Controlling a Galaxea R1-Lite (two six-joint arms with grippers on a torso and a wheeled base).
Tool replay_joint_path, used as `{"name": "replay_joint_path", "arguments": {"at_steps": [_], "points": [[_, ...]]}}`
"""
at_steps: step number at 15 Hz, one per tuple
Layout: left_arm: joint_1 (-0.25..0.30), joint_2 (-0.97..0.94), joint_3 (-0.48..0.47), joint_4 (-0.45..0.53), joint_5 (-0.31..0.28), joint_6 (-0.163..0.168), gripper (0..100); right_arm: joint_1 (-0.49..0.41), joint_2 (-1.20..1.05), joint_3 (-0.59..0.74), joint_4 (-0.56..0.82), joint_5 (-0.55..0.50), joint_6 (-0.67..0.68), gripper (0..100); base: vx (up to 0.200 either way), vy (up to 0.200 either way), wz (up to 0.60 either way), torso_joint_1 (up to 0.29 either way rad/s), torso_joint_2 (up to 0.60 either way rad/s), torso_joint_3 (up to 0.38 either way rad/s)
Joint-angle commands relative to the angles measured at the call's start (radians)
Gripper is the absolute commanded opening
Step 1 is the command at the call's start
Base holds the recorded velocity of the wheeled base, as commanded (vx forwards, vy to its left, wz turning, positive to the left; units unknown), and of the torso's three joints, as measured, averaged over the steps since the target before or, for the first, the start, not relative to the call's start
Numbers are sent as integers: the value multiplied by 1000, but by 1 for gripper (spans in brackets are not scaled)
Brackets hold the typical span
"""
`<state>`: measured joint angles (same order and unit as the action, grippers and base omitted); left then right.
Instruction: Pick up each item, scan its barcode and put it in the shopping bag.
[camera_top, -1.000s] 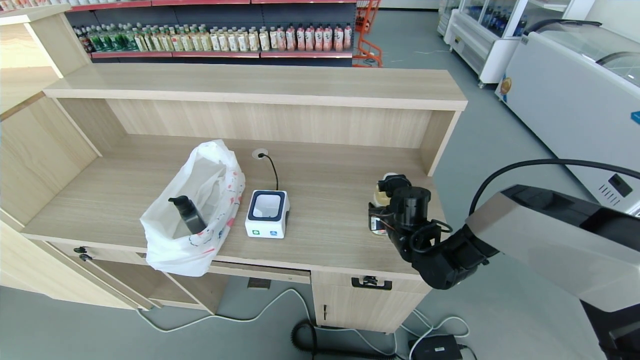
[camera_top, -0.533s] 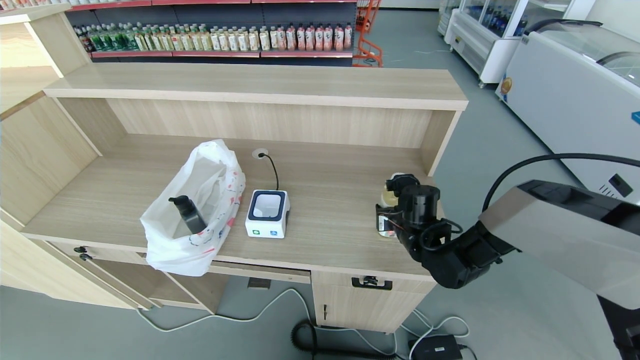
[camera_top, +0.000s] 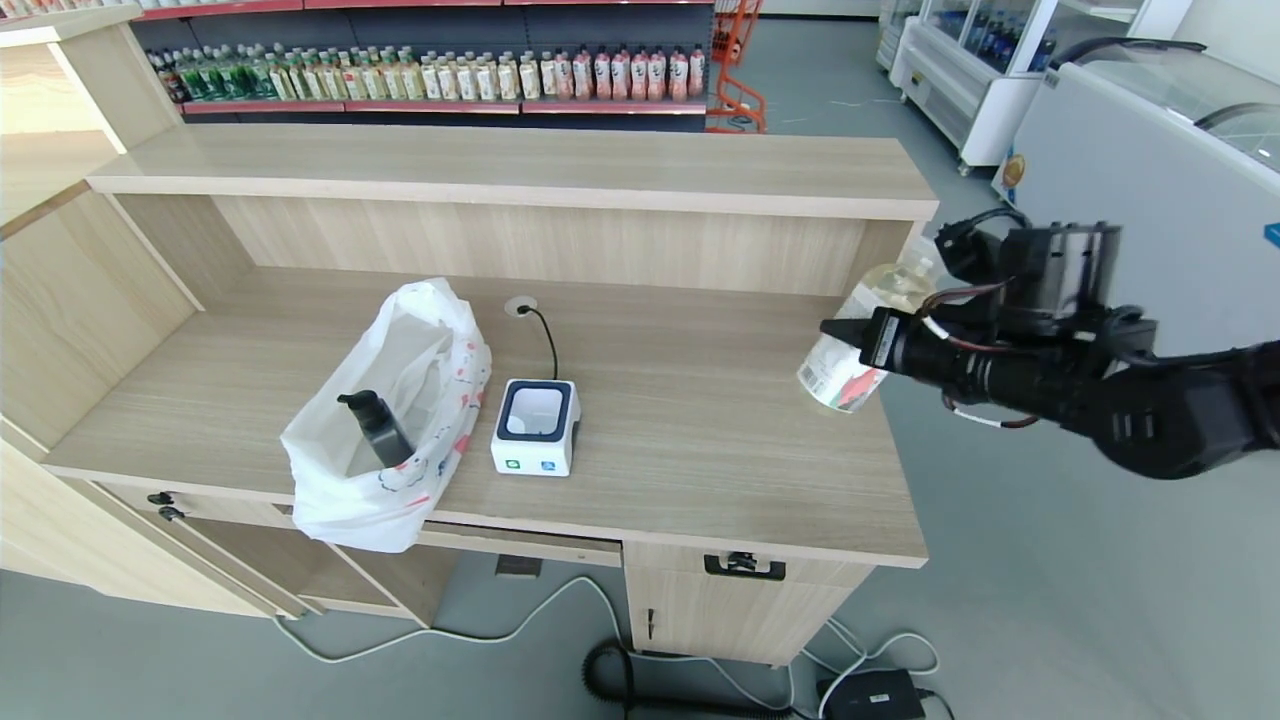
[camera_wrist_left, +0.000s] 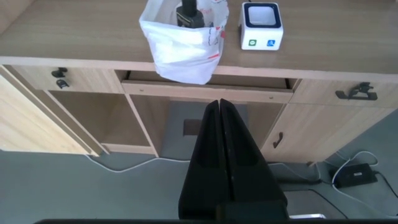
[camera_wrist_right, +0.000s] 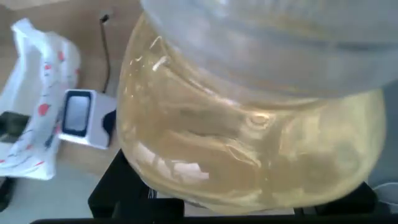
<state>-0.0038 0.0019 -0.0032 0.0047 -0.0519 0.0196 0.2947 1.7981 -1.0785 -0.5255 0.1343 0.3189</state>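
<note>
1 bottle (camera_top: 836, 376) is clamped in the right gripper (camera_top: 886, 322), tilted, above the counter's (camera_top: 690, 440) right edge. Scanner (camera_top: 536, 426) is set mid-counter, w/ bag (camera_top: 445, 395) at left, overhanging near edge. Left gripper (camera_wrist_left: 225, 144) is closed, nothing held.

Right arm (camera_top: 1150, 420): matte black cylindrical links, grey ribbed wrist housing (camera_top: 1062, 262), thin red and white wires (camera_top: 985, 421) looped outside. Left gripper (camera_wrist_left: 221, 109): two black tapered wedge fingers (camera_wrist_left: 208, 165).

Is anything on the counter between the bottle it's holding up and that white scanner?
Nothing visible. The right gripper holds the bottle in the air above the counter, near its right end; only open wood lies from there to the scanner. The shopping bag stands on the scanner's far side.
</note>
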Motion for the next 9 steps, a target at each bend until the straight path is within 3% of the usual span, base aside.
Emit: {"name": "replay_joint_path", "arguments": {"at_steps": [1,3,5,9], "points": [[1,0,0,0,0,0,0,-23,-371,-43,294,350,126,0,0,0,0,0,0,0],[1,0,0,0,0,0,0,37,-476,-26,357,493,127,0,0,0,0,0,0,0],[1,0,0,0,0,0,0,73,-556,3,429,564,127,0,0,0,0,0,0,0],[1,0,0,0,0,0,0,210,-669,88,481,573,126,0,0,0,0,0,0,0]]}}
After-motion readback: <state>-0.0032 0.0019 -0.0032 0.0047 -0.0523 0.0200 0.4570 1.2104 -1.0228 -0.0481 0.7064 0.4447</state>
